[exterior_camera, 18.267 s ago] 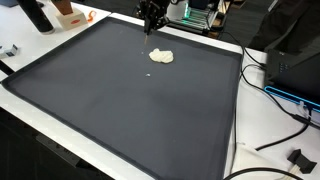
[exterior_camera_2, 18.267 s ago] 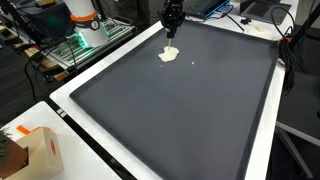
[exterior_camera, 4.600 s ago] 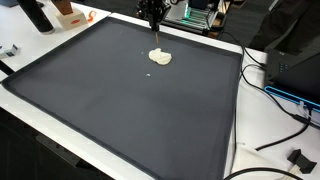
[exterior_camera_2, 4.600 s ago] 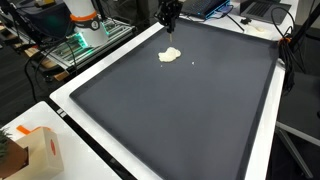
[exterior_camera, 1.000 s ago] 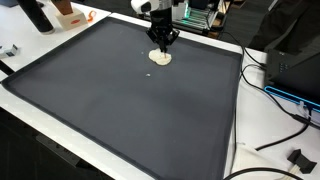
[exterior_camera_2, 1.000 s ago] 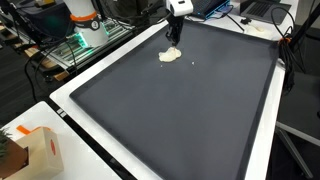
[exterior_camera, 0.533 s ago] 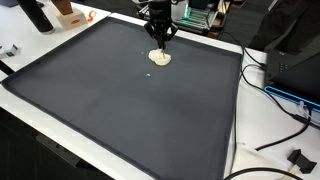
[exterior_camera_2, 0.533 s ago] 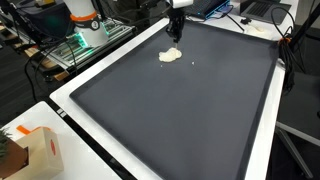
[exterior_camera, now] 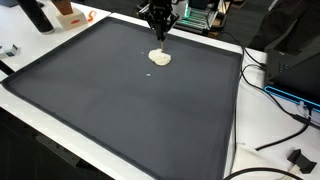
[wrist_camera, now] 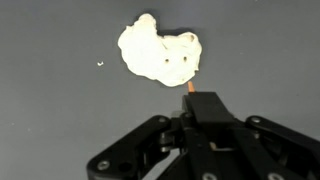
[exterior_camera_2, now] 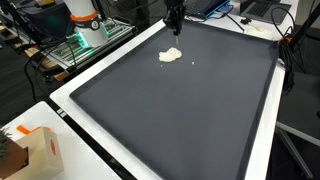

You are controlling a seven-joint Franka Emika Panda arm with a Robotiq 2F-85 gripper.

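A cream lump of putty-like stuff lies on the black mat near its far edge. A tiny white crumb sits beside it. My gripper hangs just above the lump without touching it. In the wrist view the gripper is shut on a thin tan stick with a small orange tip. That tip points at the near edge of the lump.
A white table rim borders the mat. An orange and white box stands at one corner. A dark bottle and an orange object stand beside it. Cables trail along one side, with equipment behind.
Over the last second my gripper has moved up from the cream lump with the tool still in it. The lump and the crumb have stayed where they were.
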